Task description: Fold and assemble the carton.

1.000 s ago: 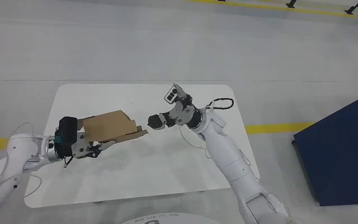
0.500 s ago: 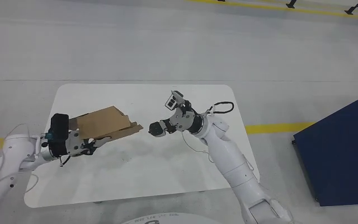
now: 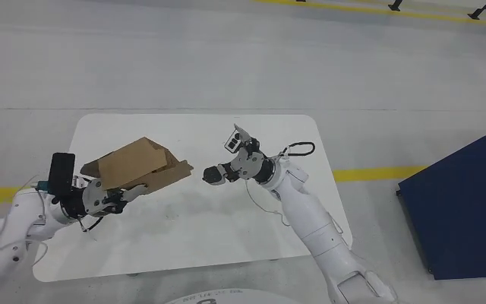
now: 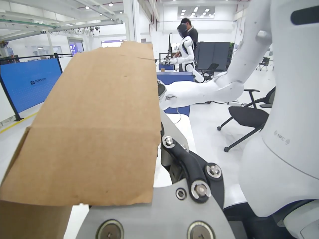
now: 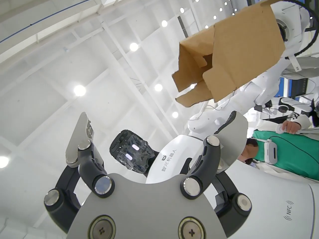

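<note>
So over the last second the left gripper (image 3: 130,193) has lifted the carton (image 3: 137,163) and tipped it up. The far end now sits higher and the whole thing hangs in the air over the left part of the tabletop. The gripper is clamped on the carton's lower edge. The box is half popped open into a tube shape, and its end flaps (image 5: 192,85) hang loose, pointing at the other arm. The right gripper (image 3: 209,175) was almost at those flaps a second ago. Now there's a clear gap, and the carton has tipped up while that gripper only drifted a bit around mid-table. Its fingers are spread wide with nothing between them. Our read is that this is a re-position rather than progress on the folds, since none of the end flaps look tucked yet. Next the right one probably has to close that gap and push a flap in, with the left holding firm so the box doesn't twist.
</note>
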